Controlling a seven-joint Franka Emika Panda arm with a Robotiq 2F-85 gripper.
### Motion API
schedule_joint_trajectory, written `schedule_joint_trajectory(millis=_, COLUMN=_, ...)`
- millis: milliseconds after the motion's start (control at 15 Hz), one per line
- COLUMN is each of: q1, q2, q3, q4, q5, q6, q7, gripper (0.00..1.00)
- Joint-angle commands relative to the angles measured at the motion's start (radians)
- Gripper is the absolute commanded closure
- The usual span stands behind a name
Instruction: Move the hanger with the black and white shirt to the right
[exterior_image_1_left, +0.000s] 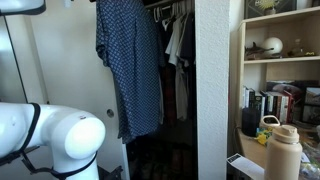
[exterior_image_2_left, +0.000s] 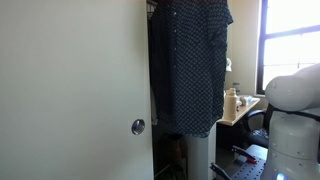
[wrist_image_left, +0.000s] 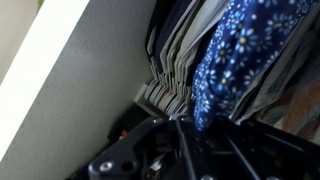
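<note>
In the wrist view our gripper (wrist_image_left: 185, 145) fills the bottom edge as a dark, blurred mass of metal. Its jaws are nearly shut, but we cannot tell whether they have hold of anything. The black and white shirt (wrist_image_left: 238, 55) begins right above the gripper and runs up and to the right, away from it. Here its cloth reads blue with a small white print. Its near end seems to meet the dark gripper parts, but we cannot tell whether the jaws hold it. Just beside the shirt, above and slightly left of the gripper, a row of pale and dark garments (wrist_image_left: 178, 60) hangs packed edge to edge. Further left of the gripper a white panel (wrist_image_left: 80, 80) slants across the picture.

In both exterior views the gripper is out of sight and we see only the white arm (exterior_image_1_left: 65, 140) (exterior_image_2_left: 295, 90). The shirt hangs at full length at the front of the closet (exterior_image_1_left: 185, 120), and we cannot make out its hanger. In an exterior view a door with 1 round knob (exterior_image_2_left: 138, 126) stands just beside the shirt. In an exterior view shelves (exterior_image_1_left: 280, 60) and a tan bottle (exterior_image_1_left: 283, 150) stand well apart from it.
</note>
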Motion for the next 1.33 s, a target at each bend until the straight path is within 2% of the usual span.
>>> schedule_joint_trajectory(millis=0, q1=-0.036, q2=0.062, q3=-0.027, q4=0.026, q5=-0.016, q6=0.092, q7=-0.037, gripper=0.98)
schedule_joint_trajectory(millis=733, q1=-0.135, q2=0.256, q3=-0.133, q4=0.032, q5=-0.027, q6=0.364, q7=-0.079, gripper=0.98)
schedule_joint_trajectory(millis=1267, q1=-0.215, q2=0.442, q3=-0.112, q4=0.109, q5=-0.047, q6=0.532, q7=-0.069, gripper=0.98)
